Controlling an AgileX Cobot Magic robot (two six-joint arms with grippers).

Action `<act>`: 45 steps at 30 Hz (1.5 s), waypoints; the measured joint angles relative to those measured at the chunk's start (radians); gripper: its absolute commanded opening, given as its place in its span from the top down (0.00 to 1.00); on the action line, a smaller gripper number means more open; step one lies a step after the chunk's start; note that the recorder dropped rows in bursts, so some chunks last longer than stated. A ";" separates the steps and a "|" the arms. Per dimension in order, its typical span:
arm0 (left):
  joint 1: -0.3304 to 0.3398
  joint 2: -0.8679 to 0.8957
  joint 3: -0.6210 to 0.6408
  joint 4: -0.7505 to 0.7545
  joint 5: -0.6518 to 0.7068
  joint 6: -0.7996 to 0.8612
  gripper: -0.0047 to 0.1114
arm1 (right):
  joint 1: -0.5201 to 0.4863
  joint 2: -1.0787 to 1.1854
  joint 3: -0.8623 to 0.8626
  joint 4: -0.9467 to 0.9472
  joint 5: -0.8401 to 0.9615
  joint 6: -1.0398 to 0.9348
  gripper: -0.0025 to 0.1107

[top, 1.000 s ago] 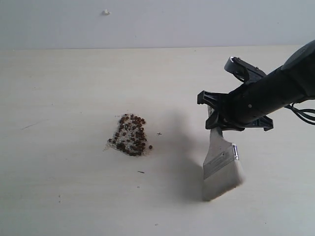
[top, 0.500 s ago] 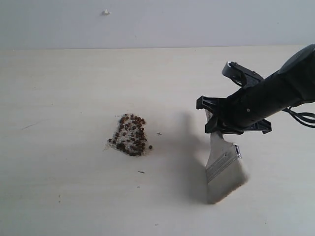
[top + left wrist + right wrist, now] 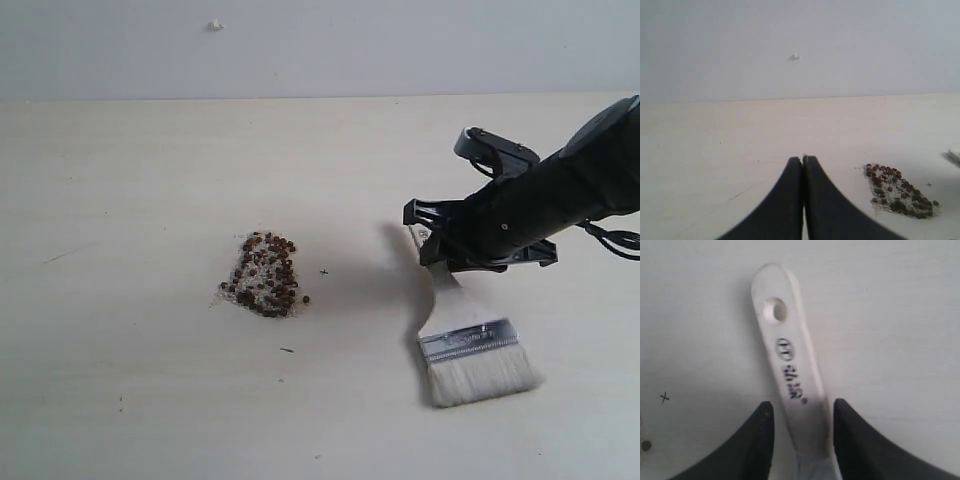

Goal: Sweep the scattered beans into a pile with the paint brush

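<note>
On the right of the pale wooden table [image 3: 150, 180], my right gripper [image 3: 432, 262] sits low over the flat-lying paint brush [image 3: 465, 335] — pale wooden handle with a hole, silver metal ferrule, white bristles. Its black fingers are spread, one on each side of the handle. The right wrist view shows a sliver of table between each finger and the wood, so I judge nothing is pinched.

From the gripper, the brush's long axis runs toward the near edge of the exterior view. The holed end lies under the gripper and the bristles at the far end, pointing away from it.

The pile [image 3: 265, 275] — a small heap of tiny round reddish-brown beans [image 3: 270, 262] mixed with whitish grains — lies well apart to the left, off to the side of the handle. It looks compact, with one bean just beside its lower right edge. My left gripper [image 3: 802, 165], fingers pressed together and empty, is not in the exterior view; the right arm is clearly the one at the brush.
</note>
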 measured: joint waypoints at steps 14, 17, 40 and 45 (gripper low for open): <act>0.000 0.000 0.000 0.000 0.000 0.000 0.95 | 0.000 -0.654 0.354 0.004 -0.248 -0.030 0.98; 0.000 0.000 0.000 0.000 0.000 0.000 0.95 | 0.000 -0.814 0.467 0.014 -0.195 0.003 0.98; 0.000 0.000 0.000 0.000 0.000 0.000 0.95 | -0.259 -1.561 0.673 -0.212 -0.135 -0.095 0.98; 0.000 0.000 0.000 0.000 0.000 0.000 0.95 | -0.296 -1.775 0.741 -0.281 -0.134 -0.101 0.98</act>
